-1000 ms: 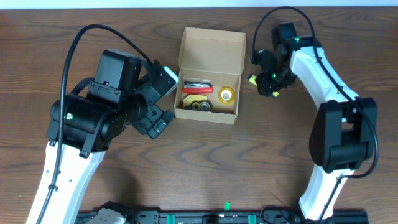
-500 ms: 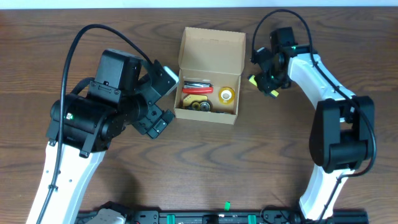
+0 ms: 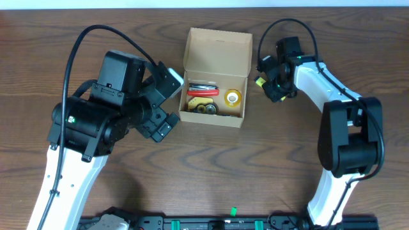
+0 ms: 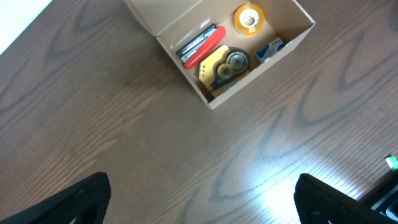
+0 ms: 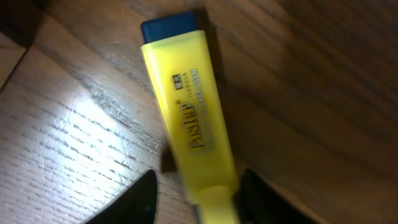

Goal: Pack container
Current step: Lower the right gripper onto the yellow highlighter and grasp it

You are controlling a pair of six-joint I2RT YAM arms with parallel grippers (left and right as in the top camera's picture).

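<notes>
The container (image 3: 211,119) is a tan cardboard box with its lid flap folded back, standing at the table's back centre. Inside lie a red pen-like item (image 3: 202,92), a yellow tape dispenser (image 3: 199,103) and a yellow tape roll (image 3: 232,97); the left wrist view shows the container (image 4: 261,68) from above. A yellow highlighter (image 5: 189,118) with a blue cap lies on the wood just right of the box. My right gripper (image 5: 199,199) straddles its near end, with a gap still showing on the left side. My left gripper (image 3: 171,102) hangs open beside the box's left wall, empty.
The table is dark brown wood. The box lid (image 3: 217,45) stands open toward the back edge. A small green marker (image 3: 233,210) sits near the front rail, between the two arm bases.
My right gripper has moved down, onto the highlighter, and its jaws have narrowed around it. The left arm and the box have not moved.
</notes>
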